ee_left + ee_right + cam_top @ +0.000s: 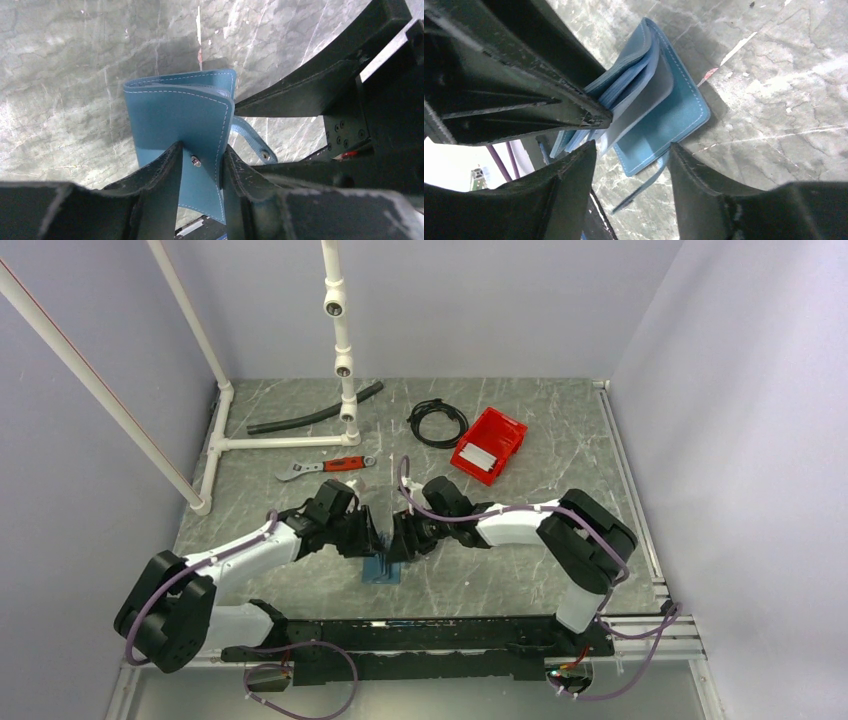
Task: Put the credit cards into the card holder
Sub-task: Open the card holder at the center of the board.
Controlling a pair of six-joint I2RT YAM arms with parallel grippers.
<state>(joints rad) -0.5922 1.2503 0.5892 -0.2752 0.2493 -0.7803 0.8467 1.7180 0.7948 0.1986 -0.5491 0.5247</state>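
My left gripper (pixel 202 150) is closing on one cover of the opened blue card holder (pixel 175 115). My right gripper (pixel 633 147) stands wide, straddling its corner.

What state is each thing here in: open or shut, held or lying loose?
Blue stitched card holder: strap unsnapped, flaps spread apart, not yet pinched by the left gripper.
Left gripper: closing on the card holder.
Right gripper: open, fingers either side of the holder's corner.
Red plastic bin: open-topped, a pale flat piece inside.
Black cable: coiled, lying loose.
Red-handled wrench: lying flat, untouched.
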